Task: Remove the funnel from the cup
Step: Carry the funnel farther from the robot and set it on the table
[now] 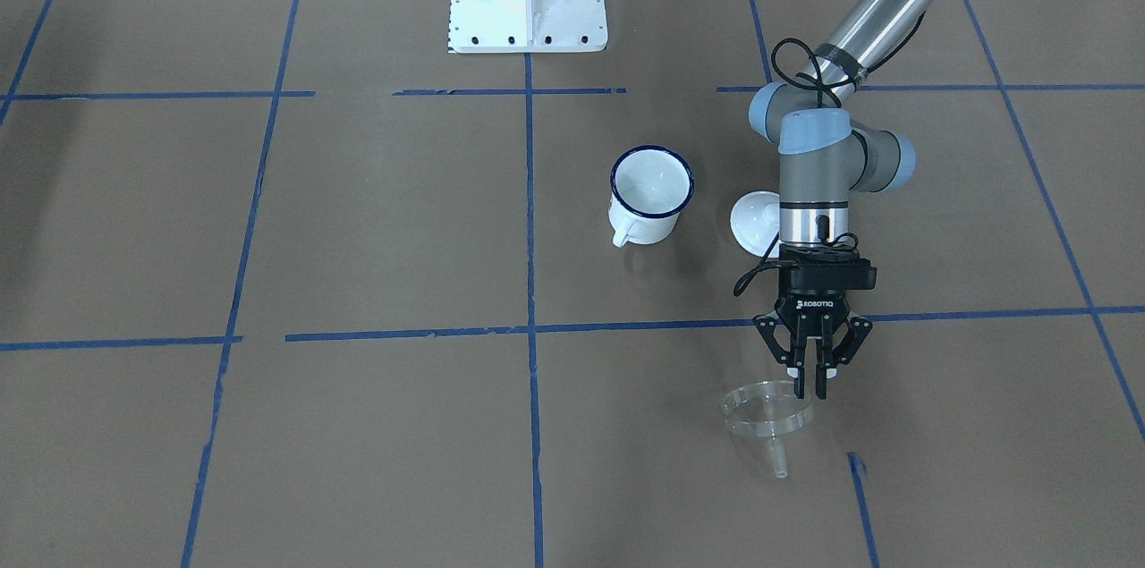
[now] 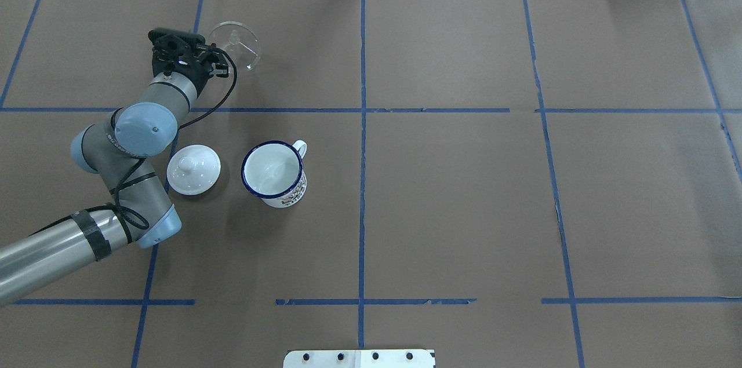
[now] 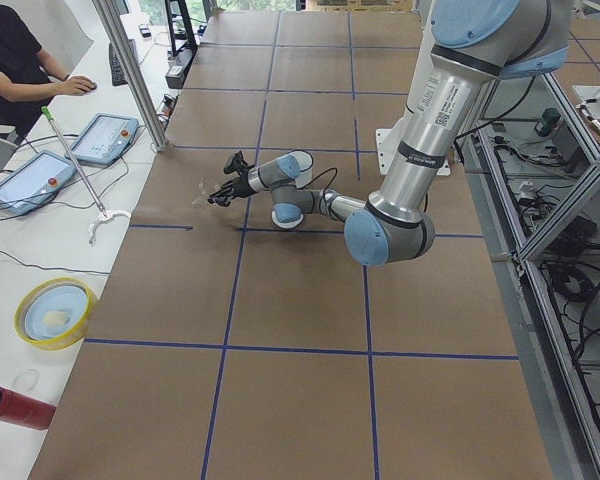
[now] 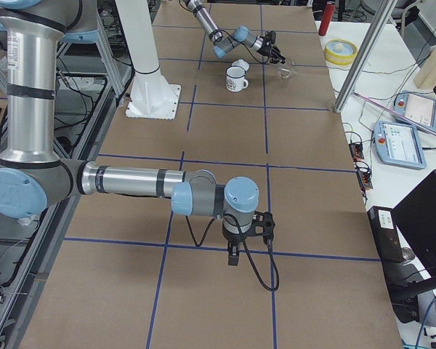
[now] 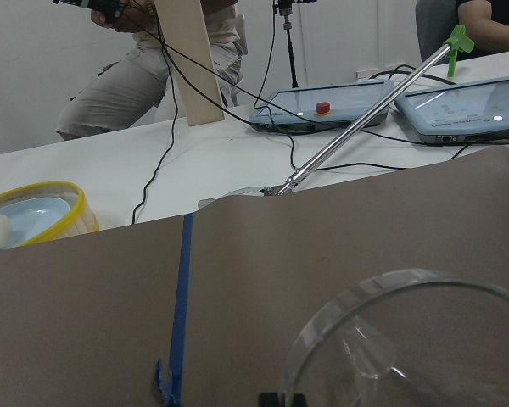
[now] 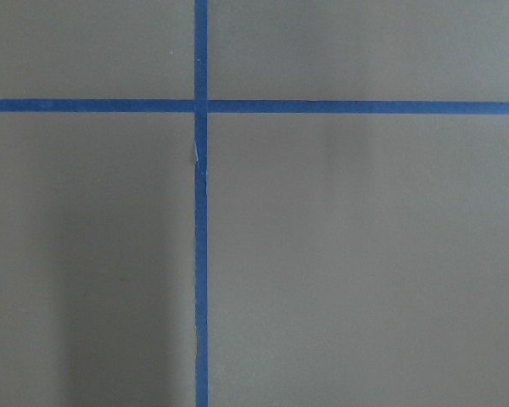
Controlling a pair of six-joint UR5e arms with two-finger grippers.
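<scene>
The small clear cone-shaped funnel (image 1: 767,414) is already out of the white enamel cup with a dark blue rim (image 1: 651,192), well apart from it toward the operators' side; the left gripper (image 1: 812,380) is opening its jaws at the funnel's rim; I judge only letting go remains; how the right gripper (image 4: 234,259) holds its jaws I cannot tell.

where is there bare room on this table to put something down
Bare: everything right of the centre tape line in the overhead view, and the strip between the mug and the robot base. Crowded: the robot's left side, where the left arm, white lid, mug and the clear funnel at its jaws cluster.
</scene>
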